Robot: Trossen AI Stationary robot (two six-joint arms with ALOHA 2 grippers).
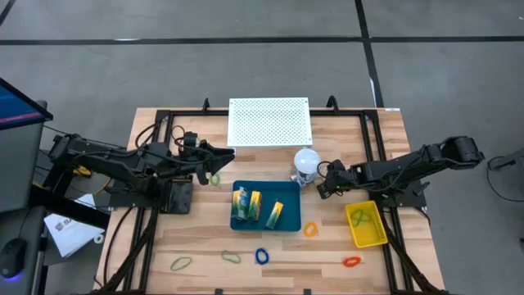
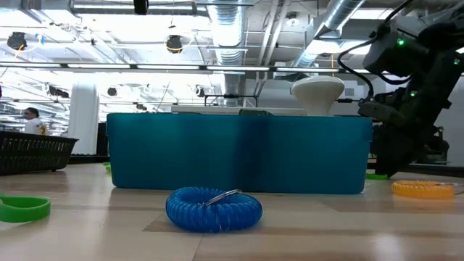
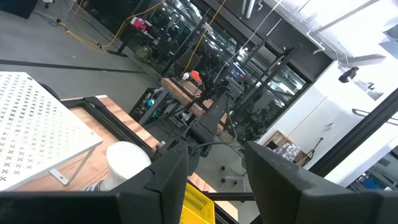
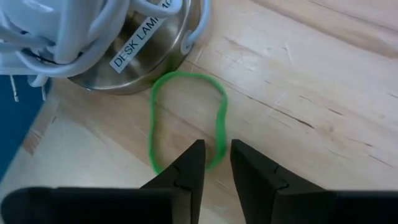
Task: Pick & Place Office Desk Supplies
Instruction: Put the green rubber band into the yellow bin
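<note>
- The left pincer (image 1: pixel 219 156) hangs over the tabletop (image 1: pixel 205 233) left of the blue tray (image 1: pixel 266 225), its jaws apart on nothing.
- Packets (image 1: pixel 246 202) lie in that tray.
- The right pincer (image 4: pixel 215 163) sits low beside the white lamp (image 1: pixel 307 161), jaws narrowly apart, straddling one side of a green loop (image 4: pixel 186 118) lying flat.
</note>
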